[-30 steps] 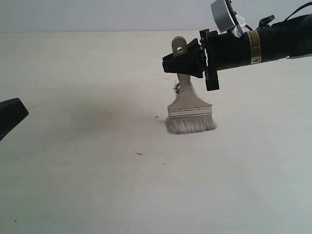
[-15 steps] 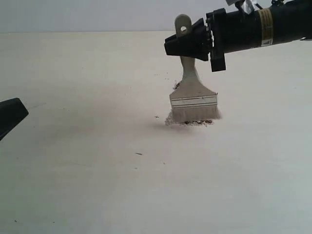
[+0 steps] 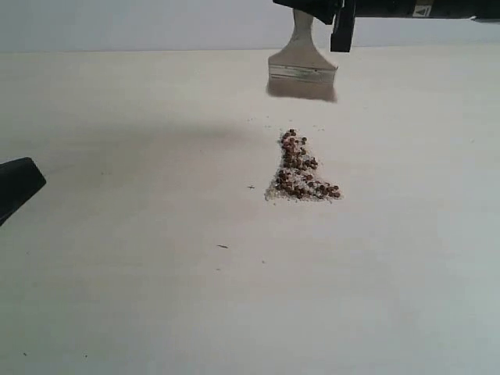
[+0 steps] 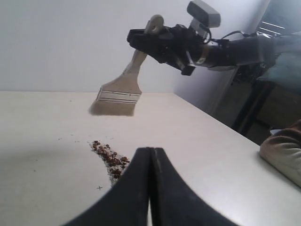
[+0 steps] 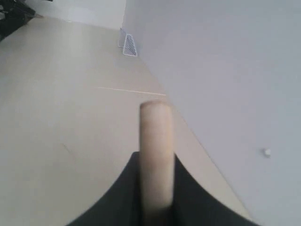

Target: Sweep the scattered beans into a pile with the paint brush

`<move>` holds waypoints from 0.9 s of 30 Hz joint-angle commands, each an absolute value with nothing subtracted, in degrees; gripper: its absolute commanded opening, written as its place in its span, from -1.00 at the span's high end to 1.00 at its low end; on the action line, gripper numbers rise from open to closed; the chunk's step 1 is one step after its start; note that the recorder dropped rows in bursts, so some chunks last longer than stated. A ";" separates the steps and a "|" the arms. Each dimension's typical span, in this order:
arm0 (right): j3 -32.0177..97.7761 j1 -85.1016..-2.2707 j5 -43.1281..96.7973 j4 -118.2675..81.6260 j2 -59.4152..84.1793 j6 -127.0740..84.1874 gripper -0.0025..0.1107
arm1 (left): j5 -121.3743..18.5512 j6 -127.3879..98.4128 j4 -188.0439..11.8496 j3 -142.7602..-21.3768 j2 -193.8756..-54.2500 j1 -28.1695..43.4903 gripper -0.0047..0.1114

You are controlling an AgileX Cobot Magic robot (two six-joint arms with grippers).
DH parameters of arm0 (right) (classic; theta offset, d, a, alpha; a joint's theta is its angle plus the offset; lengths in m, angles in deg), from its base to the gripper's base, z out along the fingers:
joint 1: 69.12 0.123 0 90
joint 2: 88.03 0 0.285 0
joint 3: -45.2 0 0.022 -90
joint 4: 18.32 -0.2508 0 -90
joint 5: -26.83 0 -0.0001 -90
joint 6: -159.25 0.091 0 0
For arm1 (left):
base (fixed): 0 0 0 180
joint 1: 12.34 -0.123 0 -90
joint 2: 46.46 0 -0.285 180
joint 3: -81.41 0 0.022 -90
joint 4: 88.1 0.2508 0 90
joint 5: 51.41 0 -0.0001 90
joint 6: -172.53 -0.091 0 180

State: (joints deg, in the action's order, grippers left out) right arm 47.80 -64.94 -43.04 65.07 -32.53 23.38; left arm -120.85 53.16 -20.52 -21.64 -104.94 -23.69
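The beans (image 3: 301, 168) lie in a narrow reddish-brown pile mixed with white grains on the pale table (image 3: 117, 273); the left wrist view shows this pile (image 4: 110, 159) too. The paint brush (image 3: 301, 66) hangs in the air above and behind the pile, bristles down and clear of the table. My right gripper (image 3: 306, 6) is shut on its cream handle (image 5: 156, 136) and is partly cut off by the top edge of the exterior view. My left gripper (image 4: 150, 151) is shut with nothing in it, low at the left edge (image 3: 19, 183), far from the beans.
A small cross mark (image 3: 251, 187) and a short dark dash (image 3: 223, 247) lie on the table near the pile. The left wrist view shows the table's far edge, dark furniture and a person's sleeve (image 4: 282, 150) beyond it.
The right gripper has lifted the brush off the table, up and back, uncovering the bean pile that the bristles hid. The left gripper has not moved.
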 commanded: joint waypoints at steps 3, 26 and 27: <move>65.75 -67.52 -43.13 68.90 -45.49 33.21 0.96 | -121.33 53.59 -20.82 -21.38 -104.61 -23.78 0.92; 82.91 -67.51 -43.13 77.94 -60.53 58.45 0.96 | -121.33 53.59 -20.82 -21.38 -104.61 -23.78 0.92; 82.91 -67.51 -43.13 77.94 -60.53 59.88 0.96 | -121.33 53.59 -20.82 -21.38 -104.61 -23.78 0.92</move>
State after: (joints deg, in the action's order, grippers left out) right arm 82.66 -67.25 -43.25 75.44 -60.69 55.26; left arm -120.85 53.16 -20.48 -21.64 -104.94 -23.69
